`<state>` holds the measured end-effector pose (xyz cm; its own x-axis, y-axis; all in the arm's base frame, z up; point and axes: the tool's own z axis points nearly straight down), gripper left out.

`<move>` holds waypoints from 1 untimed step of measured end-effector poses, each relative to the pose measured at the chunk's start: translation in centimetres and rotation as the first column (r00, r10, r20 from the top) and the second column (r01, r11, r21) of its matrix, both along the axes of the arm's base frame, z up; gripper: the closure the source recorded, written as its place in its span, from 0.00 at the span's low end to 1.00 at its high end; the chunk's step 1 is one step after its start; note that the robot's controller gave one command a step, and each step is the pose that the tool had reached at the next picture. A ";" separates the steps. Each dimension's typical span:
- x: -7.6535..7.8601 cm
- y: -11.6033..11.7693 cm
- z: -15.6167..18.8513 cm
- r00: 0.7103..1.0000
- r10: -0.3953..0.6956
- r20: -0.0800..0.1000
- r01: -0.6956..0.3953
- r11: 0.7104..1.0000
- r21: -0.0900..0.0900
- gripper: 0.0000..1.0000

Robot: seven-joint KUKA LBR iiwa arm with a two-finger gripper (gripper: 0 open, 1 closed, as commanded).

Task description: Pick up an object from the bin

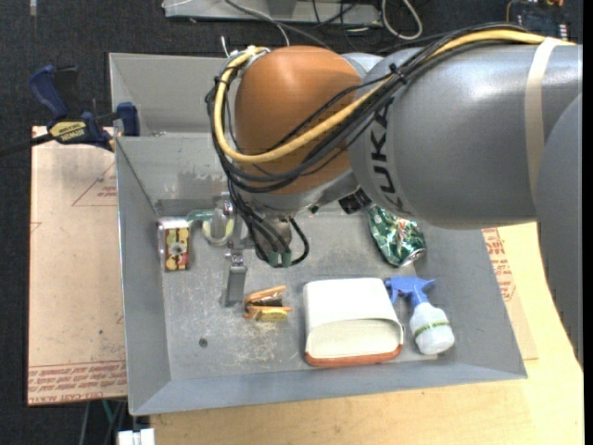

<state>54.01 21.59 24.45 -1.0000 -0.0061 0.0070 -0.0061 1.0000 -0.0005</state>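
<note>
Gripper low over the middle of the bin, just beside a small orange-brown clip. Apart or together: cannot tell. White pad and spray bottle lie toward the bin's lower right corner

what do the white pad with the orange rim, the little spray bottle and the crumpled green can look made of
White pad: likely foam or plastic, matte, rounded corners, orange base. Spray bottle: plastic, smooth white body, blue trigger head. Green can: thin metal, by its shiny creases.

The grey bin carries at least 6 things: packet, clip, white case, spray bottle, green can, ring-shaped green-and-white thing.
</note>
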 end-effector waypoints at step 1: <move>0.2 -0.2 0.5 1.000 -0.006 0.007 0.006 1.000 0.002 0.00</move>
<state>54.17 21.41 24.94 -1.0000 -0.0002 -0.0004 -0.0002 1.0000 0.0011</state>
